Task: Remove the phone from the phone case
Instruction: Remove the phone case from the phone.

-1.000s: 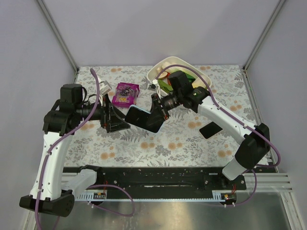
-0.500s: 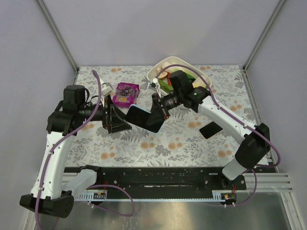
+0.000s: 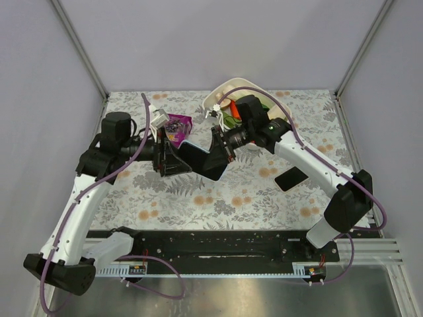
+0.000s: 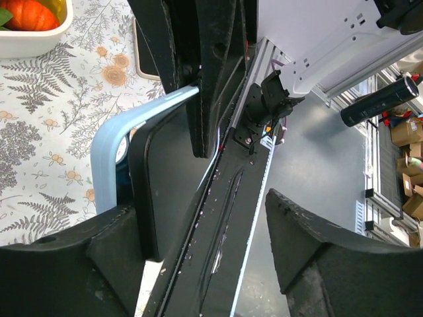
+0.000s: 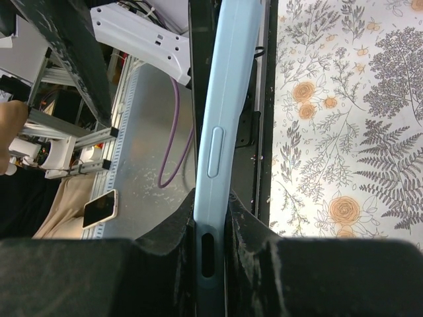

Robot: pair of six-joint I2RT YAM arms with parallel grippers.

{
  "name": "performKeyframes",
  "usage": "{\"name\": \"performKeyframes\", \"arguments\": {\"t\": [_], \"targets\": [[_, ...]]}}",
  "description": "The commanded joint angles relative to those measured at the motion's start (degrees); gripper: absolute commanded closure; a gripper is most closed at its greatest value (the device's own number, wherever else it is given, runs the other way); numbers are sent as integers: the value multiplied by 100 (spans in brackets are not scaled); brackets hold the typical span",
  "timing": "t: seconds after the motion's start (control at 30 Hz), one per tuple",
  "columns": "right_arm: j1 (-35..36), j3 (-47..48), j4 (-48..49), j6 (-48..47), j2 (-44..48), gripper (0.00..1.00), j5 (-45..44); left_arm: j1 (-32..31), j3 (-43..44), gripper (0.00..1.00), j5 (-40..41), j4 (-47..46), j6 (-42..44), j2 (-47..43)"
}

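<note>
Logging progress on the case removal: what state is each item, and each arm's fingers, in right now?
phone case: held in the air, edge-on.
phone: not yet out of the case.
right gripper: fingers shut on the phone case.
left gripper: fingers open, either side of the phone's end.
spare phone: flat on the table, screen dark.

Matt phone case [image 5: 215,132], sleek phone [image 4: 170,165], grainy black fingers [image 4: 317,264].
The phone case looks like smooth, matt, pale-blue rubbery plastic; the phone in it shows a dark, smooth face with a slight sheen. My fingers are matt black plastic with a fine grain. The table cover [image 5: 344,99] reads as a flat, matt printed floral sheet.
</note>
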State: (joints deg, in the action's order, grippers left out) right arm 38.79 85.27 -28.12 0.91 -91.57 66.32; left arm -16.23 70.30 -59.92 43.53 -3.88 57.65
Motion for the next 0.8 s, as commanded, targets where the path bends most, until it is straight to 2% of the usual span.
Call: {"name": "performKeyframes", "arguments": {"t": [0.0,0.13,0.23,0.37,0.5,0.57,0.67,0.73,0.77], "targets": [[76,147,729,129,166,100,161,-486,-78,34,24,-819,-280,238],[68,104,738,112,192,100,161,-557,-96,47,121,-898,-245,379],[76,112,738,120,183,100,153,-636,-78,64,147,-934,-184,440],[68,112,808,190,192,100,135,-741,-61,100,191,-925,-52,581],[76,-19,834,208,218,100,-14,-803,35,100,357,-855,343,590],[59,-90,817,182,236,92,-146,-829,176,100,577,-557,913,607],[6,-134,782,199,262,71,-339,-847,475,100,876,57,1721,756],[-55,-143,738,191,262,50,-444,-873,589,100,1061,348,2345,844],[-81,-143,729,191,262,46,-506,-917,616,100,1201,515,2574,879]]}}
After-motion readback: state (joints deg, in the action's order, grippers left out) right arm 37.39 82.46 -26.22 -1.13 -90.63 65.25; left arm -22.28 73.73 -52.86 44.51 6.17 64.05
